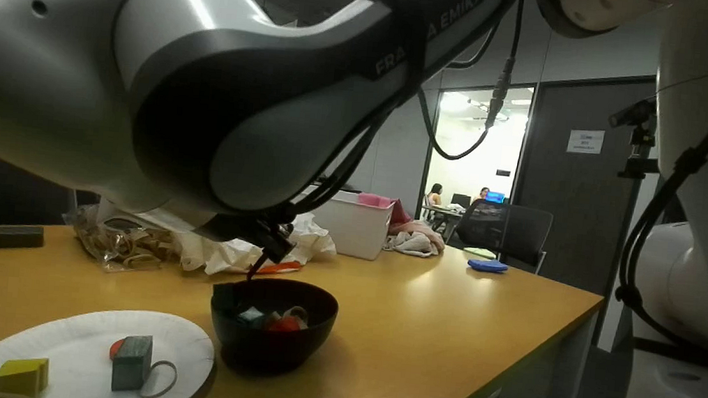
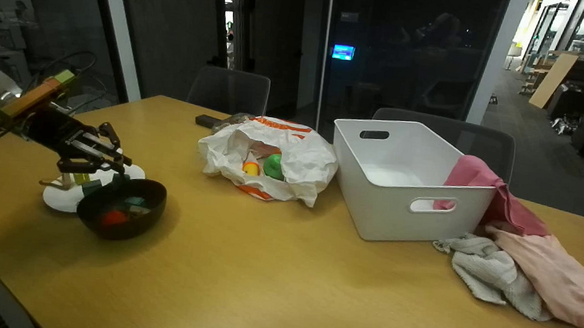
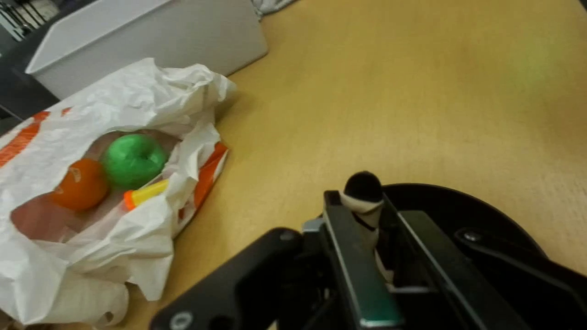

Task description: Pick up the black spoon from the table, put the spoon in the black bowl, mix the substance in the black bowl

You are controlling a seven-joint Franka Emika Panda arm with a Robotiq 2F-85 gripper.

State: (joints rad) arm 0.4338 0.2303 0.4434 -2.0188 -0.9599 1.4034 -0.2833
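Black and slender, the spoon [image 1: 256, 266] slants down from the pincer [image 2: 121, 162], whose fingers are closed on its handle. Just beneath the pincer, on the worktop [image 1: 419, 333], stands the black bowl [image 1: 273, 353] with reddish and greenish substance [image 1: 284, 325] inside.

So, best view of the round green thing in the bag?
Wrist view: the round green thing is largest, dimple visible. An exterior view shows it smaller, inside the white bag; an exterior view with the plate foremost doesn't show it.
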